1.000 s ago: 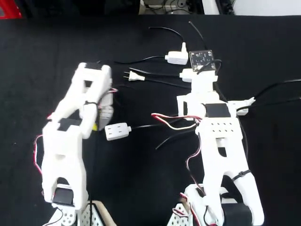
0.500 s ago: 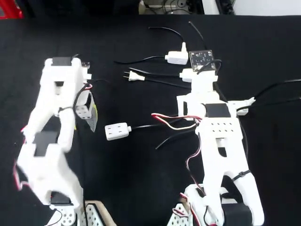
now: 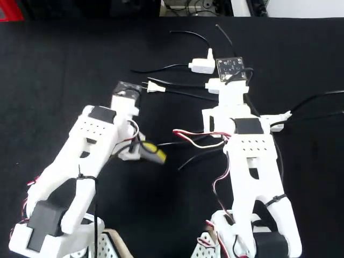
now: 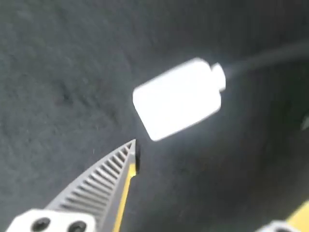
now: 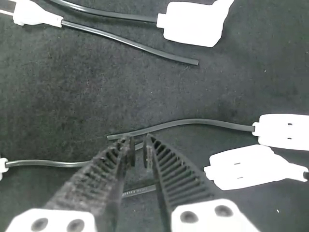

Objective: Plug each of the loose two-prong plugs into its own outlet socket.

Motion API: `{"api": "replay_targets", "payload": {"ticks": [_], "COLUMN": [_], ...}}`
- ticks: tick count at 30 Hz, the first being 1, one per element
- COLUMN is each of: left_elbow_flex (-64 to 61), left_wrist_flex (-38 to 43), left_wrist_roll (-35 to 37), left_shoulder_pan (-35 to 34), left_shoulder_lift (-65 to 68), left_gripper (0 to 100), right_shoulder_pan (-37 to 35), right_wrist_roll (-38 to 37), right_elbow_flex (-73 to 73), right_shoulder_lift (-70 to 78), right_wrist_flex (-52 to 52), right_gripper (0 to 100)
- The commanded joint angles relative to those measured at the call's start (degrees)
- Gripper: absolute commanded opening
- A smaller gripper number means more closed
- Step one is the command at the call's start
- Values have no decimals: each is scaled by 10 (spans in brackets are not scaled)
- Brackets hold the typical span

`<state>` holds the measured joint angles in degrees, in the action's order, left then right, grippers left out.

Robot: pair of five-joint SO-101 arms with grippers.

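Observation:
A white outlet block (image 4: 178, 99) with a black cord lies on the black cloth just beyond my left gripper (image 4: 207, 188), which is open and holds nothing. In the high view that gripper (image 3: 149, 153) hangs over the table's middle. A loose two-prong plug (image 3: 153, 87) lies farther back, and it is seen too in the right wrist view as the plug (image 5: 36, 18). My right gripper (image 5: 138, 145) is shut on nothing above a black cord (image 5: 183, 123). Two white sockets (image 5: 285, 131) (image 5: 251, 166) lie close to it.
Another white socket block (image 3: 201, 65) (image 5: 193, 21) sits at the back. Black cords (image 3: 183, 94) cross the cloth between the arms and run off toward the right edge. The right arm (image 3: 247, 140) stretches up the table's right half.
The left arm swung out to the left, then came back toward the middle and now hangs over the outlet block. The right arm has stayed still.

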<state>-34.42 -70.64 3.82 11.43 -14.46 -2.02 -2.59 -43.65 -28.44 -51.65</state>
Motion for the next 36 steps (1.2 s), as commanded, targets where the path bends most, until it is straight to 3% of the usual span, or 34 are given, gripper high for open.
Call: {"api": "replay_targets", "payload": {"ticks": [1, 8, 14, 17, 26, 33, 36], "left_elbow_flex": [-13, 23, 173, 209, 241, 241, 255], "left_wrist_flex": [84, 123, -1, -25, -76, -79, -109], "left_wrist_roll": [99, 116, 111, 103, 95, 90, 43], "left_shoulder_pan": [-29, 0, -44, -47, -44, -50, -52], "left_shoulder_lift": [-18, 146, 295, 340, 353, 348, 348], "left_gripper": [537, 497, 496, 439, 152, 145, 145], "right_shoulder_pan": [10, 10, 10, 10, 11, 11, 11], "right_wrist_roll": [-1, -2, -2, -2, -2, -2, -2], "right_elbow_flex": [4, 4, 3, 3, 3, 3, 3], "right_shoulder_lift": [-3, -3, -3, -3, -3, -3, -3], "right_wrist_flex": [10, 10, 10, 10, 10, 10, 10], "right_gripper": [49, 49, 49, 49, 49, 49, 49]}}
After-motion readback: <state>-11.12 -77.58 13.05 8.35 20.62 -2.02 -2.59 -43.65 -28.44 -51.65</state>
